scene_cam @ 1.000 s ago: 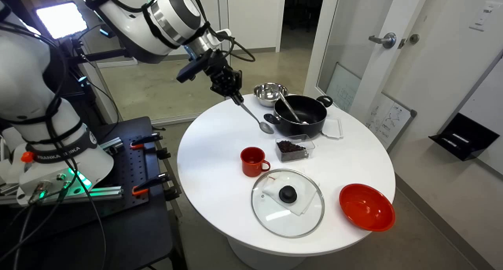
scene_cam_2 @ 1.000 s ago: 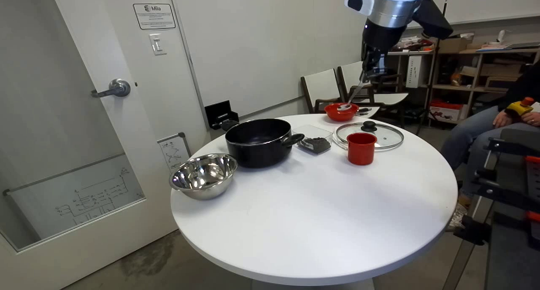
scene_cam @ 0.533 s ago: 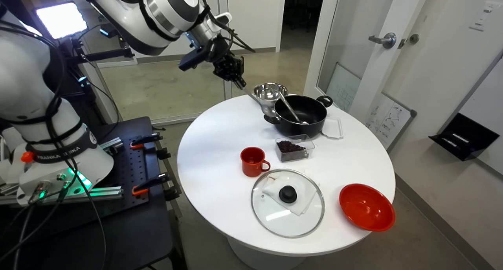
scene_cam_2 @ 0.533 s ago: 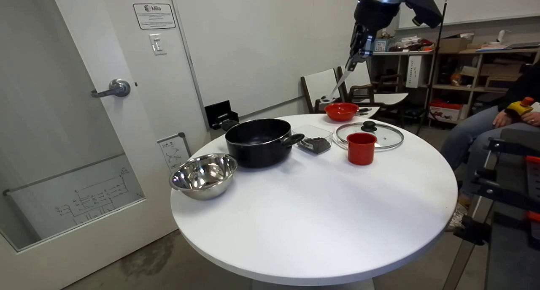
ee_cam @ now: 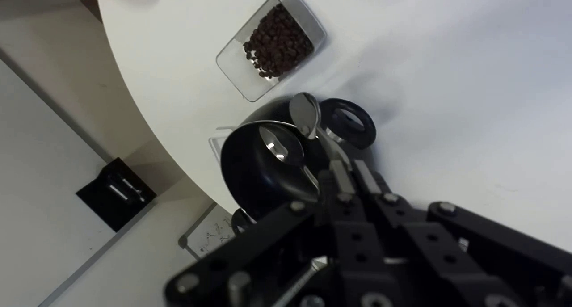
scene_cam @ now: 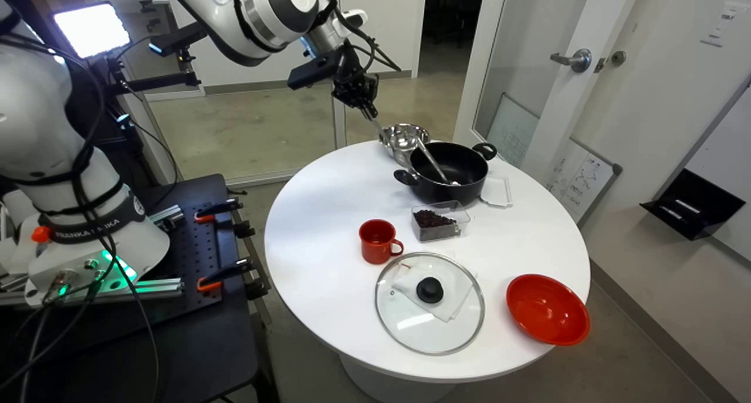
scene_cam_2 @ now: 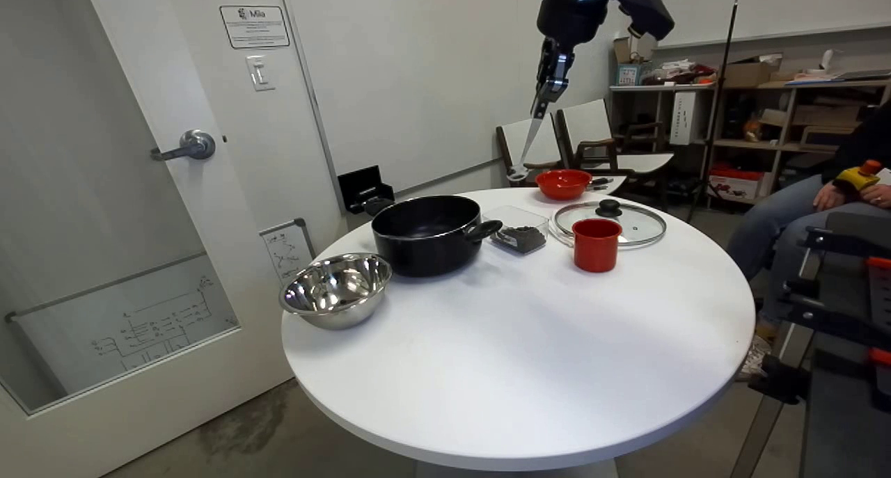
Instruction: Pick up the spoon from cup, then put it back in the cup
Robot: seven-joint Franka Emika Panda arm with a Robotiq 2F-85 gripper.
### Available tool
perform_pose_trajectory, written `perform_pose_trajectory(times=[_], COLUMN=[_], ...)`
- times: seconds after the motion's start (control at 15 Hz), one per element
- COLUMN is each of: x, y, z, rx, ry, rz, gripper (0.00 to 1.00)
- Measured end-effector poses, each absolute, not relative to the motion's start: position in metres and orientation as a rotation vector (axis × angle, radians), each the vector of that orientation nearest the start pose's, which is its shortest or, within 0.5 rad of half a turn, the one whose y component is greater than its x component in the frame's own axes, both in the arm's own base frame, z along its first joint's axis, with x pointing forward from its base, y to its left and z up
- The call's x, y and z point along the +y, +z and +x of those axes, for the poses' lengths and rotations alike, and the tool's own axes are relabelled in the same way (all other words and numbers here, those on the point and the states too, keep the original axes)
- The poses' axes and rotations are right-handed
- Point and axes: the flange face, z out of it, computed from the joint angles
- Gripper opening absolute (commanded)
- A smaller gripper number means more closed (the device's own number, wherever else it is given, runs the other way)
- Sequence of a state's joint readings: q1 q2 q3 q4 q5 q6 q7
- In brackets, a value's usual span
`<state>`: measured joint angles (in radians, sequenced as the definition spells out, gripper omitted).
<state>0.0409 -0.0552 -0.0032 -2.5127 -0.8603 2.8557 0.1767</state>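
- Gripper [scene_cam_2: 538, 110] and slim grey metal spoon [scene_cam_2: 518, 173]: shifted leftward in an exterior view since the earlier frame.
- Gripper jaws: closed on the spoon's handle; spoon slanting downward, raised clear of the round white worktop [scene_cam_2: 522, 360].
- Small red mug [scene_cam: 376, 251]: upright, well apart from the spoon.
- Black two-handled pot [scene_cam: 440, 195]: second metal spoon [ee_cam: 283, 145] inside.

The gripper [ee_cam: 348, 165] pinches a spoon [ee_cam: 306, 115], its bowl jutting past the fingertips [ee_cam: 368, 177]. Left of the tips in the wrist view is the pot [ee_cam: 243, 173], a second spoon [ee_cam: 291, 150] inside. Farther ahead of the tool, a clear box [ee_cam: 305, 14] of dark beans [ee_cam: 278, 43] stands on the table [ee_cam: 456, 106].
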Motion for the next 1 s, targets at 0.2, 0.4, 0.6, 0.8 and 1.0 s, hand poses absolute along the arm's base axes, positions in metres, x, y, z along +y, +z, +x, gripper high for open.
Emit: perform_pose_trajectory(times=[0.2, 0.4, 0.6, 0.8, 1.0], x=[0.065, 0.063, 0.063, 0.062, 0.048], y=[0.327, 0.330, 0.330, 0.328, 0.320], z=[0.504, 0.520, 0.522, 0.522, 0.524], rx=[-1.105, -1.114, -1.115, -1.113, -1.062], ry=[-0.624, -0.590, -0.586, -0.580, -0.529], rz=[-3.229, -3.245, -3.246, -3.250, -3.279], gripper=[0.06, 0.06, 0.01, 0.01, 0.01])
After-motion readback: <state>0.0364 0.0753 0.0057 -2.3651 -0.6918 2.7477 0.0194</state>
